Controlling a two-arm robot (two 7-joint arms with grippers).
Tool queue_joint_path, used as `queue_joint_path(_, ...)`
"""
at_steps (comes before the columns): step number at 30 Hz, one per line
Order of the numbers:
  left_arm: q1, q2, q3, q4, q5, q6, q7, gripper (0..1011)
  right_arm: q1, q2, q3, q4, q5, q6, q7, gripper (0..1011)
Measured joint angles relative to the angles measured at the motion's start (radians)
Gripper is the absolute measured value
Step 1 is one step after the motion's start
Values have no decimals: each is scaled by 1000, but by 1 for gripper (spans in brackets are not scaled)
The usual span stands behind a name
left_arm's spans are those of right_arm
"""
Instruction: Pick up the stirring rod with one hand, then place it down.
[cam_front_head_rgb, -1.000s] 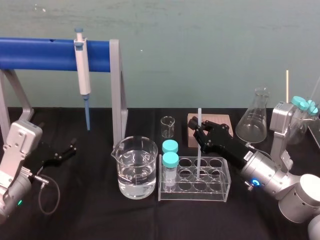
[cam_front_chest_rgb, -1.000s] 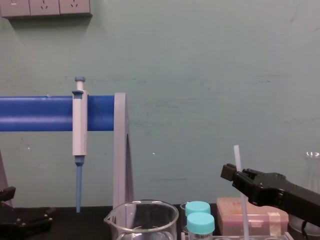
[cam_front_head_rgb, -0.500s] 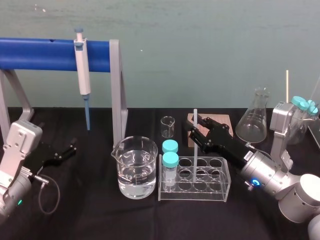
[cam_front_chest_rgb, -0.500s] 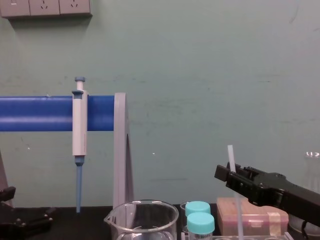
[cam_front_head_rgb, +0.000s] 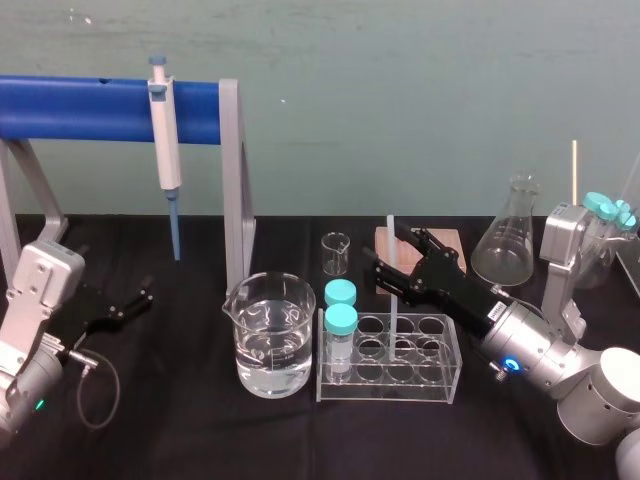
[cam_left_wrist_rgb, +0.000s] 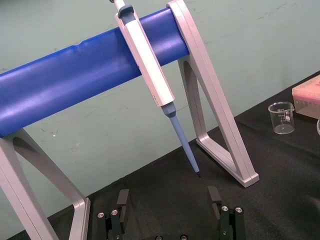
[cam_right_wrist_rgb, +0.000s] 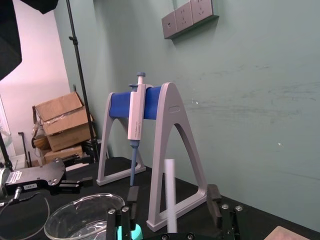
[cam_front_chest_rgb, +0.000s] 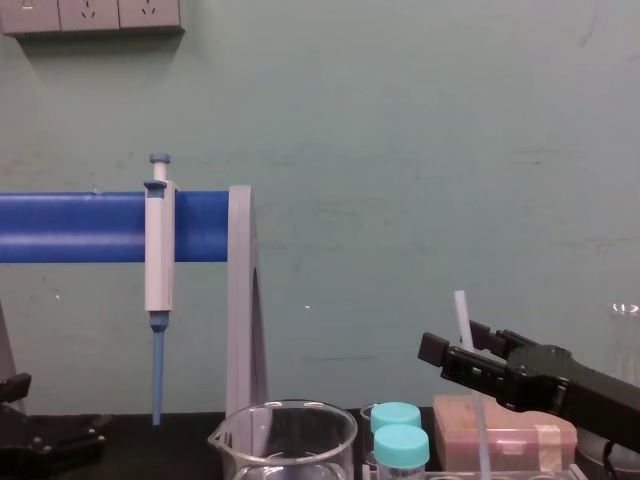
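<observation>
Release stage of the placement, head view. My right gripper (cam_front_head_rgb: 394, 252) reaches in from 4 o'clock over the rack (cam_front_head_rgb: 447, 386), which sits at 3 o'clock of the beaker (cam_front_head_rgb: 270, 335). The rod (cam_front_head_rgb: 390, 228) stands nearly upright with its lower end in a well of the rack, just at 3 o'clock of the two capped tubes (cam_front_head_rgb: 341, 320); which row the well belongs to I cannot tell.

In the right wrist view my fingers (cam_right_wrist_rgb: 132, 194) are spread wide, one on each side of the rod with a clear gap both ways, so I hold nothing and the rack alone carries the rod. I judge the pick-up done and the put-down all but complete.

What remains is withdrawal. It calls for backing straight out toward 4 o'clock, jaws kept wide, so that neither finger brushes the rod and tips it against the tubes or out of its well.

My left gripper (cam_left_wrist_rgb: 168, 197) rests on the table at 9 o'clock, well apart from the beaker, its jaws open and empty.
</observation>
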Motion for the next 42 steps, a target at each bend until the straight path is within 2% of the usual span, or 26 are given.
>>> queue_joint_path(3,0,0,0,0,0,0,0,1000,0,0,0,0,0,0,0,947)
queue_joint_path(7,0,0,0,0,0,0,0,1000,0,0,0,0,1,0,0,1003)
queue_joint_path(27,0,0,0,0,0,0,0,1000,-1,1,0,-4,-1,2,-2,1003)
queue_joint_path(33,0,0,0,0,0,0,0,1000,-32,18,8,-67,-10,33,-49,1003)
queue_joint_path(42,0,0,0,0,0,0,0,1000,-132,72,50,-200,-7,86,-136,1003)
